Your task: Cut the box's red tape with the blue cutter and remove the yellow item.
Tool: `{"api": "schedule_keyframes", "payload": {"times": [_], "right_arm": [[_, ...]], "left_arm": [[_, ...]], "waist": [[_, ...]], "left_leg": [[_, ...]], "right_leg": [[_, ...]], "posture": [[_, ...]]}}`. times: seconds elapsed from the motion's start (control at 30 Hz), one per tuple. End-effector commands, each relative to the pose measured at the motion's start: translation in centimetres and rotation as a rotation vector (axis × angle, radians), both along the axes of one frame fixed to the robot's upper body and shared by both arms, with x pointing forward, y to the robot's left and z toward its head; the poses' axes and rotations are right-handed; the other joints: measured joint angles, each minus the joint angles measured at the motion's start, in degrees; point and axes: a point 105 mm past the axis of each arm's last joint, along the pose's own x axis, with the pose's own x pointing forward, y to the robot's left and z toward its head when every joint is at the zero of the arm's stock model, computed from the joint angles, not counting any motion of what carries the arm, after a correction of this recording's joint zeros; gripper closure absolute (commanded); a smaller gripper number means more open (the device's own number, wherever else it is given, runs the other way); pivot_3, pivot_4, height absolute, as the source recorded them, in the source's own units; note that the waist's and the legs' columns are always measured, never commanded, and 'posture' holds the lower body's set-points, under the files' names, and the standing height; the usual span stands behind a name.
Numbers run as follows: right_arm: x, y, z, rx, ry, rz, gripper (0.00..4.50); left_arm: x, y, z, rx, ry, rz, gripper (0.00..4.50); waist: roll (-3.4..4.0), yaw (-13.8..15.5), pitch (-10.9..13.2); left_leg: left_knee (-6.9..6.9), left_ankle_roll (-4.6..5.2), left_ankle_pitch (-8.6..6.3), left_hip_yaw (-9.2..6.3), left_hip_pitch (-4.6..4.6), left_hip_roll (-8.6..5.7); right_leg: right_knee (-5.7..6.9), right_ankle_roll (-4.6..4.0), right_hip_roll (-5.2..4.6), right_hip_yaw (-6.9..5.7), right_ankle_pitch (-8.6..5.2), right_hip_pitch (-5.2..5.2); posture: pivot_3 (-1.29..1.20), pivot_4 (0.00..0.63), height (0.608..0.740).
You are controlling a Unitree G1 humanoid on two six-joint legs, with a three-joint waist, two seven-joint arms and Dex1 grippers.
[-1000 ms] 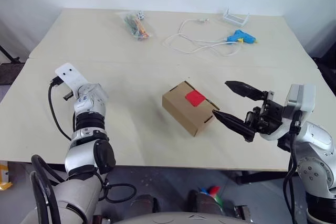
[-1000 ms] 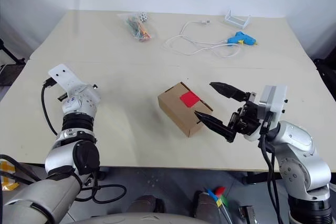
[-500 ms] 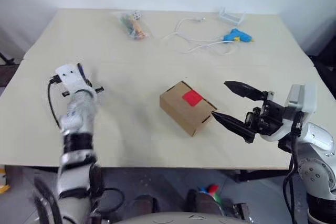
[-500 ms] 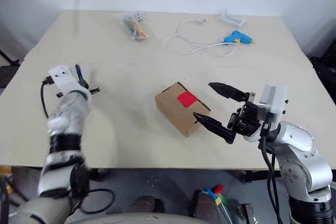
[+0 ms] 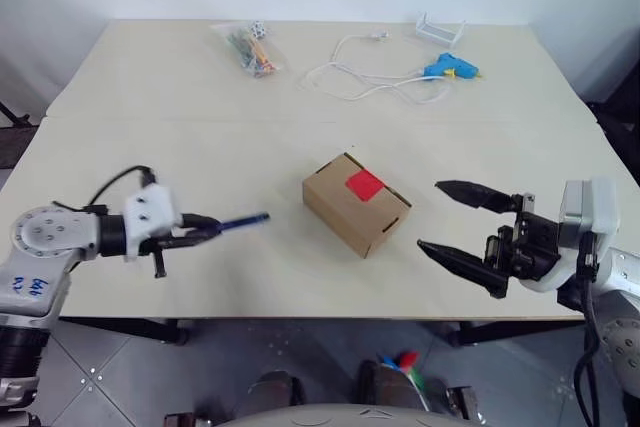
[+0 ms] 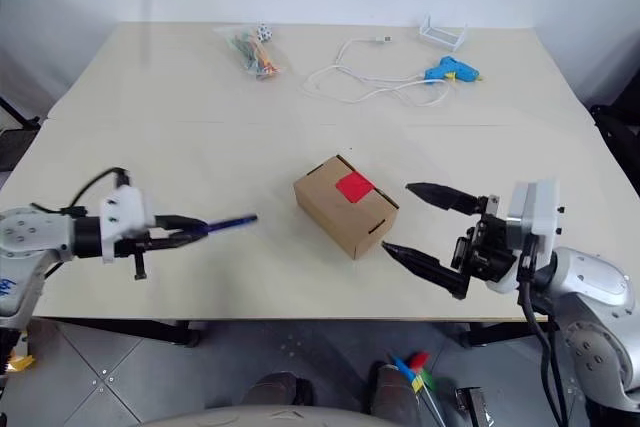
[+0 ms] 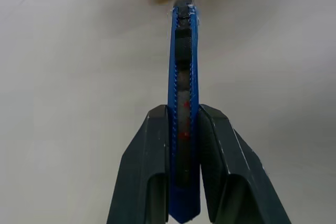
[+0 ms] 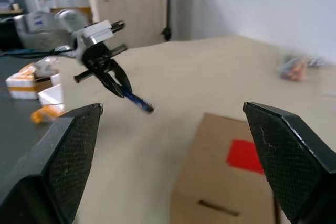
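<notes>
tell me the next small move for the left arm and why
Probably carry the blue cutter toward the right gripper. The left gripper clamps it pointing at the box, short of it, the tape looks uncut, and the right gripper waits open beside.

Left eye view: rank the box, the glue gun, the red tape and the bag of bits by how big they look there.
1. box, clearly largest.
2 and 3. bag of bits, then glue gun: the bag looks bigger, and both lie farther back on the table.
4. red tape, smallest, though it sits nearer the camera.
</notes>
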Motion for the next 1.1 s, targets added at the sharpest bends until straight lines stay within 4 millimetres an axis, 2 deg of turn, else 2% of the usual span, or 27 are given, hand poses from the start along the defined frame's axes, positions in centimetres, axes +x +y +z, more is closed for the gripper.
{"api": "schedule_keyframes", "payload": {"times": [0.03,0.13,0.3,0.43,0.53,0.73,1.1], "right_arm": [[-1.1,0.4,-0.3,-0.058,0.013,0.018,0.00],[-2.3,1.0,-3.4,-0.223,0.140,0.016,0.00],[-4.1,2.4,-4.7,-0.229,0.228,0.033,0.00],[-4.0,2.9,-6.0,-0.288,0.231,-0.010,1.28],[-2.7,3.5,-7.1,-0.331,0.227,-0.051,2.37],[-0.7,4.6,-7.8,-0.358,0.221,-0.061,4.40],[1.4,4.3,-10.7,-0.492,0.240,-0.085,4.49]], "left_arm": [[0.0,-1.9,-1.4,0.091,-0.028,-0.120,4.07],[0.3,-5.4,-3.6,0.185,-0.027,-0.214,4.07],[0.3,-9.1,-4.7,0.232,-0.021,-0.205,4.07],[-2.0,-12.0,-5.3,0.203,0.055,-0.223,4.07],[-3.8,-13.5,-5.7,0.195,0.133,-0.229,4.07],[-4.5,-14.8,-4.8,0.187,0.218,-0.194,4.07],[-3.4,-15.2,-5.5,0.241,0.195,-0.124,4.07]], "waist": [[0.00,-0.08,0.00],[0.04,0.13,-0.01],[0.15,0.66,-0.10],[0.15,1.13,-0.11],[0.14,1.26,-0.12],[0.16,1.42,-0.14],[0.16,1.57,-0.14]], "left_leg": [[0.00,0.02,-0.02,0.03,-0.02,0.01],[0.00,0.08,-0.05,0.11,-0.15,-0.01],[0.10,0.27,-0.06,0.09,-0.19,-0.09],[0.20,0.50,-0.10,0.07,-0.03,-0.15],[0.23,0.57,-0.16,0.02,0.10,-0.15],[0.23,0.50,-0.18,-0.19,0.06,-0.12],[0.28,0.55,-0.16,-0.21,0.03,-0.18]], "right_leg": [[0.04,0.01,0.02,-0.03,0.01,-0.03],[0.17,0.08,0.04,-0.10,0.04,-0.21],[0.04,0.31,0.04,-0.05,0.17,-0.12],[-0.27,0.41,-0.03,0.06,0.22,0.29],[-0.40,0.42,-0.05,0.12,0.23,0.50],[-0.39,0.41,-0.02,0.00,0.23,0.50],[-0.46,0.42,-0.03,-0.05,0.22,0.61]], "posture": [[0.00,0.150,0.740],[0.00,0.150,0.740],[0.00,0.150,0.740],[0.00,0.150,0.740],[0.00,0.150,0.740],[0.00,0.150,0.740],[0.00,0.150,0.740]]}}
